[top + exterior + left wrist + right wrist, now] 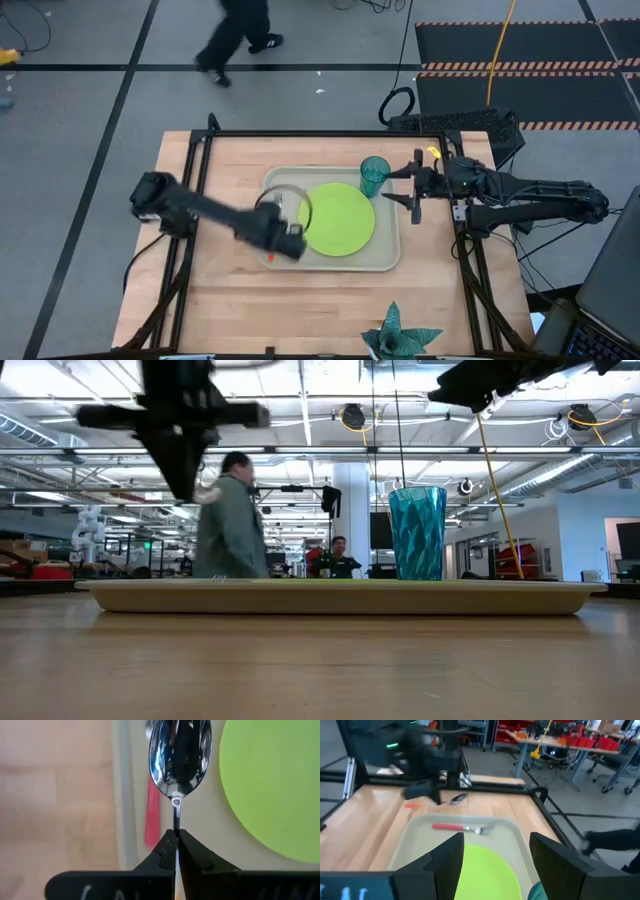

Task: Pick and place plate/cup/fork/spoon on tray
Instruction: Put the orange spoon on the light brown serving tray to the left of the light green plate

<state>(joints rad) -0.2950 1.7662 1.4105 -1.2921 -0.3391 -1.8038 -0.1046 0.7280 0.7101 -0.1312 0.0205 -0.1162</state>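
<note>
We count plate (340,218), cup (374,176) and, likely, fork (456,827) on the tray (392,262) — the spoon (180,757) remains, pinched in the left pincer (177,839); right pincer (496,851) released.

Light wooden table (220,290) framed by black rails. Directly on top: beige tray (390,262) near centre; spiky teal leafy object (398,338) at near edge.

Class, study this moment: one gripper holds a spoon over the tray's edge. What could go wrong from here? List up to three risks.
1. The left gripper pinches only the thin neck of the spoon, so the spoon may swivel or slip.
2. The fork lies on the tray right beneath; a lowered spoon could land on it.
3. The spoon hangs near the tray's rim beside the plate, so it might drop half on the rim.
</note>
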